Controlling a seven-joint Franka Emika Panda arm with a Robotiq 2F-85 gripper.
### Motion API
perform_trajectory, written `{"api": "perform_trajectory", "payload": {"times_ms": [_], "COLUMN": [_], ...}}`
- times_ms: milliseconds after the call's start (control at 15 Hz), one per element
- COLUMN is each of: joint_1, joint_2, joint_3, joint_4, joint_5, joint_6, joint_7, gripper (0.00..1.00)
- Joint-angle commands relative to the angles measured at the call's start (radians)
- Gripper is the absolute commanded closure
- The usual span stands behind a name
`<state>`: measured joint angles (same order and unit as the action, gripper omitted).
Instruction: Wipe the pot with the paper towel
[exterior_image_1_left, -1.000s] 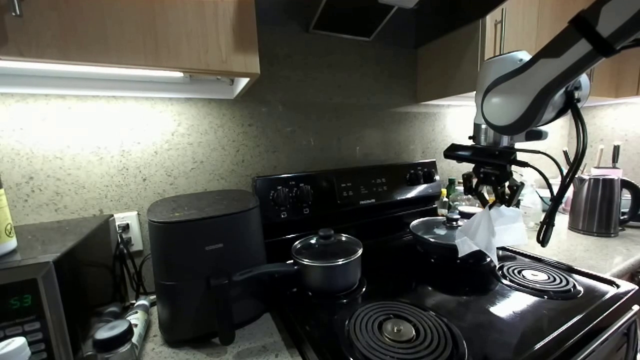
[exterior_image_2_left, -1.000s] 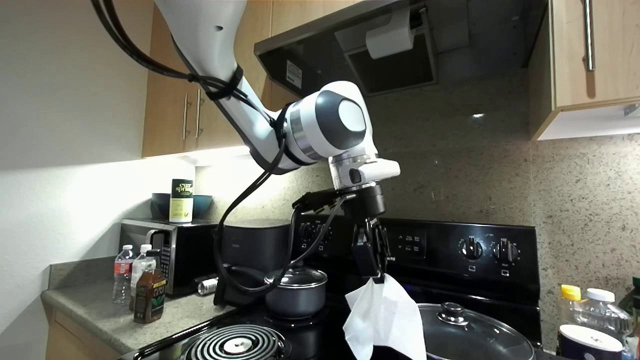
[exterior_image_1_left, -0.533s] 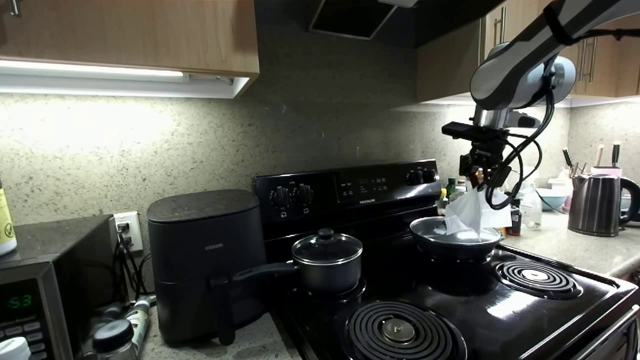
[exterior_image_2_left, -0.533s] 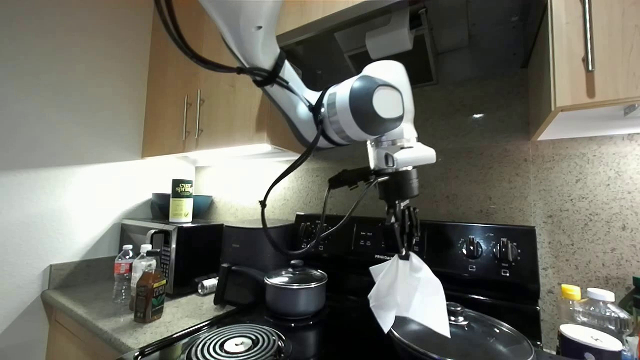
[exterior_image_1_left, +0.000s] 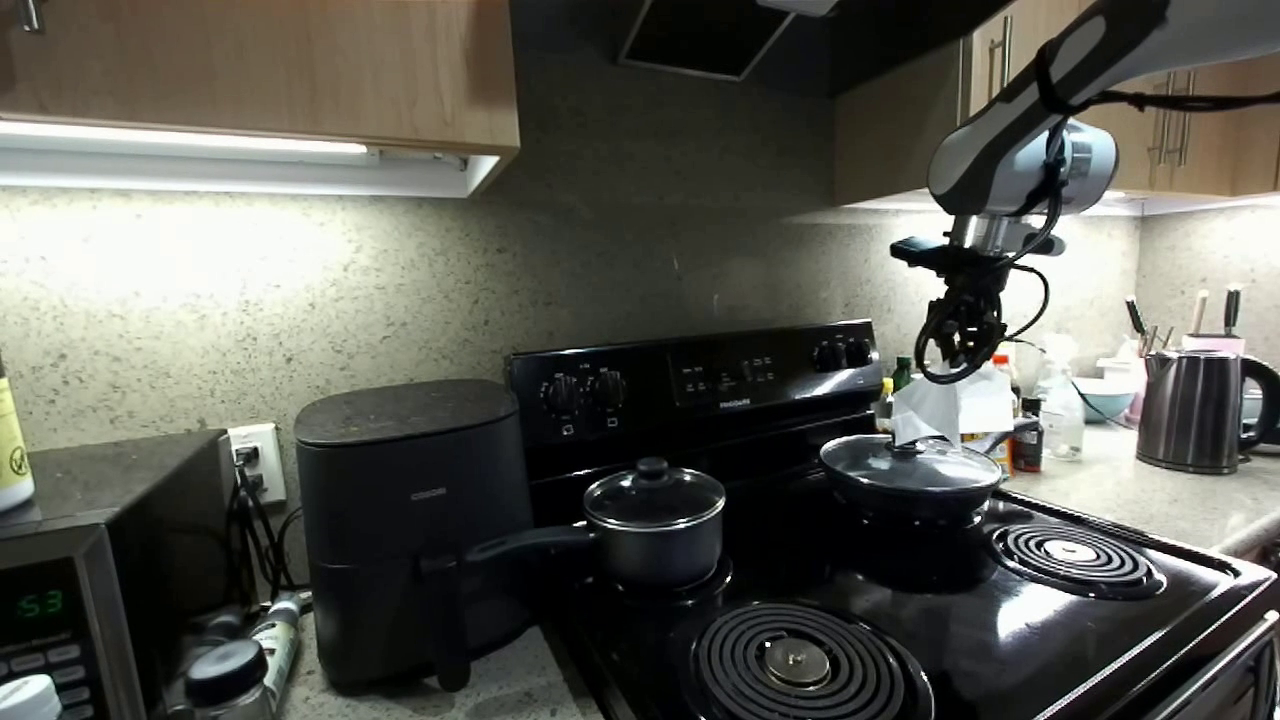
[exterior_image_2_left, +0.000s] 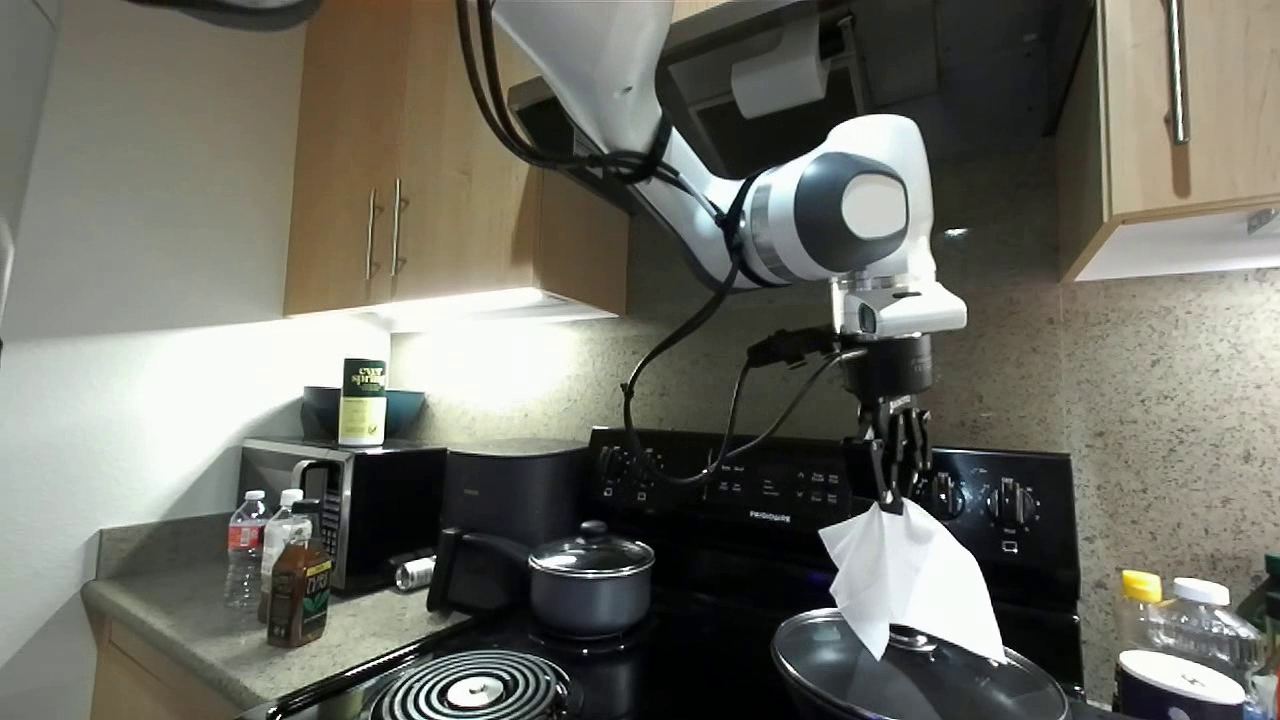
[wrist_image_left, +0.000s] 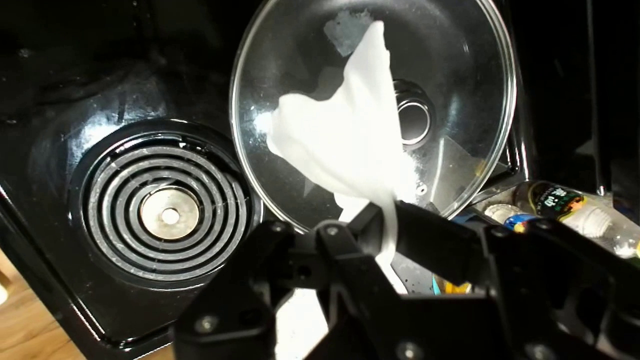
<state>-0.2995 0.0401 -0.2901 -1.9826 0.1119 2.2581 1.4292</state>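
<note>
A wide dark pan with a glass lid (exterior_image_1_left: 880, 465) sits on a back burner. The lid also shows in an exterior view (exterior_image_2_left: 975, 690) and in the wrist view (wrist_image_left: 465, 55). My gripper (exterior_image_2_left: 890, 503) is shut on a white paper towel (exterior_image_2_left: 915, 580), which hangs from the fingertips above the lid near its knob. In the wrist view the towel (wrist_image_left: 345, 135) is pinched between the fingers (wrist_image_left: 387, 227) and partly covers the knob. I cannot tell whether its lower corners touch the lid. A smaller grey saucepan (exterior_image_1_left: 657, 545) with a glass lid stands on the other back burner.
A black air fryer (exterior_image_1_left: 415, 520) stands beside the stove, near the saucepan's handle. Several bottles stand on the counter past the pan (exterior_image_2_left: 1200, 630). A steel kettle (exterior_image_1_left: 1190, 410) is farther along. Coil burners (exterior_image_1_left: 795, 660) lie at the stove's front. A range hood (exterior_image_2_left: 690, 90) hangs overhead.
The arm has carried the towel across to the pan, rightward in an exterior view. The towel moved from beside the lid to over it, near the knob. The grip stays shut.
</note>
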Motion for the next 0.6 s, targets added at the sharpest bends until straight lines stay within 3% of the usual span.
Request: {"api": "perform_trajectory", "payload": {"times_ms": [0, 67, 533], "joint_1": [0.004, 0.009, -0.014], "joint_2": [0.003, 0.017, 0.121], "joint_3": [-0.004, -0.002, -0.052], "joint_4": [0.006, 0.014, 0.08], "joint_5": [0.001, -0.013, -0.012], "joint_6": [-0.004, 0.011, 0.087], "joint_7": [0.001, 0.049, 0.265], "gripper": [0.93, 0.98, 0.98]}}
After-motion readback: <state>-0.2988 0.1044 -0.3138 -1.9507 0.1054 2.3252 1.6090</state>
